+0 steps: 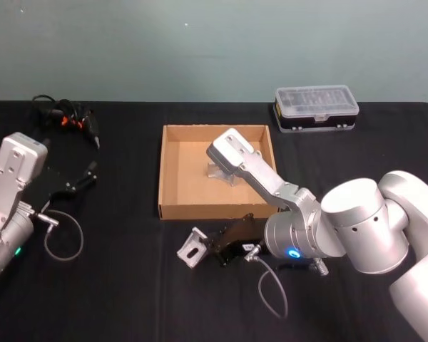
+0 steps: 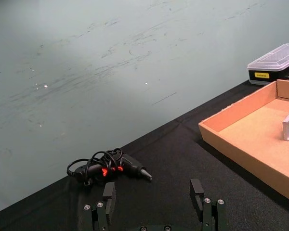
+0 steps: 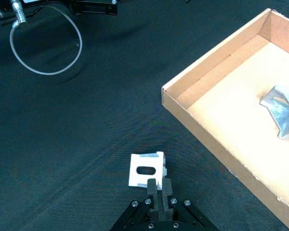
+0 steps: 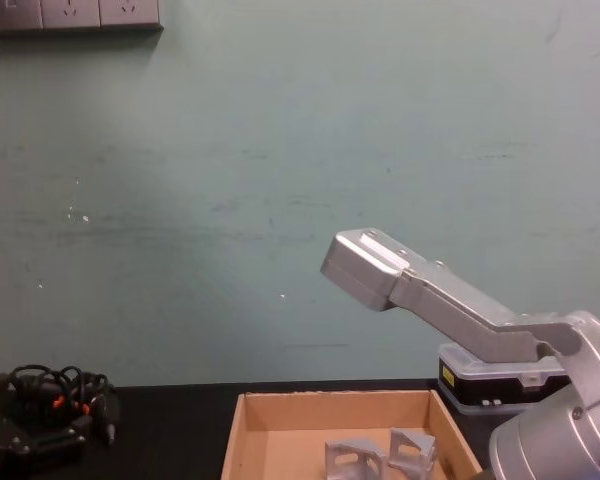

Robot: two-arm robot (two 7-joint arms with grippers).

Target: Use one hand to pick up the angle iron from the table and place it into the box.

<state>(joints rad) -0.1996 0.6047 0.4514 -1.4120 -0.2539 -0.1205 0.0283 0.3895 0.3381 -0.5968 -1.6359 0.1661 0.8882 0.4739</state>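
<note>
Box (image 1: 172,171) with angle iron (image 1: 220,173) inside

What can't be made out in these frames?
- Head view: the right arm covers part of the box floor and the pieces there.
- Right wrist view: from above, whether the bracket in the shut right tool is off the table.
- Left wrist view: the case label, too small to read.
- Left tool idles open, far left.

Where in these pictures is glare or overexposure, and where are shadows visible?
Right wrist view: the angle iron held by the right gripper is washed out white, detail lost. Head view: the box wall shades its inside left edge. Left wrist view: a dark shadow lies beside the box on the table.
</note>
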